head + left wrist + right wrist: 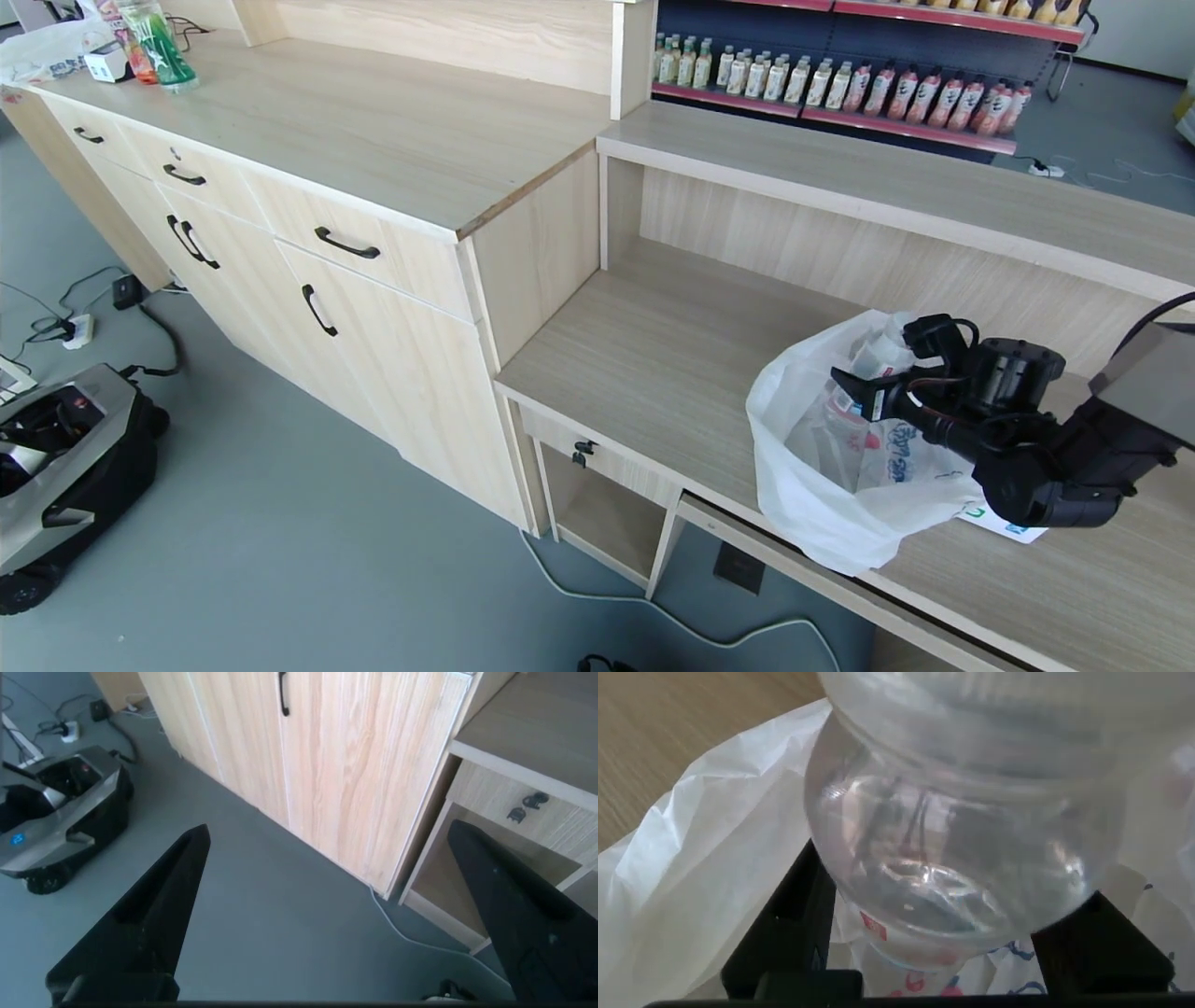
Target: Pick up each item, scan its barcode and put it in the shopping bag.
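Note:
A white plastic shopping bag (pixel 803 467) stands open on the lower wooden counter (pixel 653 355). My right gripper (pixel 882 387) hangs at the bag's mouth, opening around a clear plastic bottle (pixel 882 353). In the right wrist view the bottle (pixel 952 831) sits between the black fingers (pixel 799 910), with the bag (pixel 710 859) under it and more packaged goods inside. My left gripper (pixel 327 924) is held over the grey floor in front of the cabinets, open with nothing in it.
A tall cabinet (pixel 373 131) with drawers and doors stands left of the counter, with bottles (pixel 159 47) at its far end. Shelves of drinks (pixel 840 84) line the back. A grey and black wheeled unit (pixel 65 457) and cables (pixel 56 327) lie on the floor.

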### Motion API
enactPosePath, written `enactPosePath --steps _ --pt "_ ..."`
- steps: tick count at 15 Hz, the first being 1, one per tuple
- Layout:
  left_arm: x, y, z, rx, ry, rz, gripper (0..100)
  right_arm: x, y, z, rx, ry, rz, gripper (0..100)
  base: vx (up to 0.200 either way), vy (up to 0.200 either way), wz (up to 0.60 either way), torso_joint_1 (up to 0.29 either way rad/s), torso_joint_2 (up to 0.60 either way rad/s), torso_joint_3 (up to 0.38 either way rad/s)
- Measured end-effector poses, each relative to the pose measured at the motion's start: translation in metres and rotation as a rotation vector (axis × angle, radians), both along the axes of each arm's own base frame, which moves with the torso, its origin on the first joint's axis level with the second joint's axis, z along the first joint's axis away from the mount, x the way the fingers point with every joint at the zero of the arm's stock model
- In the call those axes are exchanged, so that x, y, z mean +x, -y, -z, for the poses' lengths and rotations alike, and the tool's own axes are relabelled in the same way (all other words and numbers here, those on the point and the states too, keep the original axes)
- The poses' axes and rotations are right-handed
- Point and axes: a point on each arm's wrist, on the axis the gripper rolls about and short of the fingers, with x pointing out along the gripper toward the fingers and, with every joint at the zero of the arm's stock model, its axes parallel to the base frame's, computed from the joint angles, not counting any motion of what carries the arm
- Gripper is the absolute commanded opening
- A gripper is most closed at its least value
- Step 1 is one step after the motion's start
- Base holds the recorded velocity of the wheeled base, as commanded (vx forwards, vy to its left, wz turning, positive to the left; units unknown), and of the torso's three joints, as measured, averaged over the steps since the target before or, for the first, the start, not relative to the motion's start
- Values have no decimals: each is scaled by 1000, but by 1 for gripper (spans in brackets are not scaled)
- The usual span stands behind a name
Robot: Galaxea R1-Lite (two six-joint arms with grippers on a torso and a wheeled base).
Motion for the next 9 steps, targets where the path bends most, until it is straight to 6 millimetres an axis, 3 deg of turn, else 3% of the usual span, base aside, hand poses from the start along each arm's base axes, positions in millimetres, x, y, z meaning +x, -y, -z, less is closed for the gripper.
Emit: enactPosePath --steps 5,9 --pt "0 0 0 0 0 0 100 -15 1 -26 49 -28 7 100 0 0 0 0 0 0" --pt "0 0 0 0 0 0 100 -45 2 -71 49 -41 17 100 0 0 0 0 0 0"
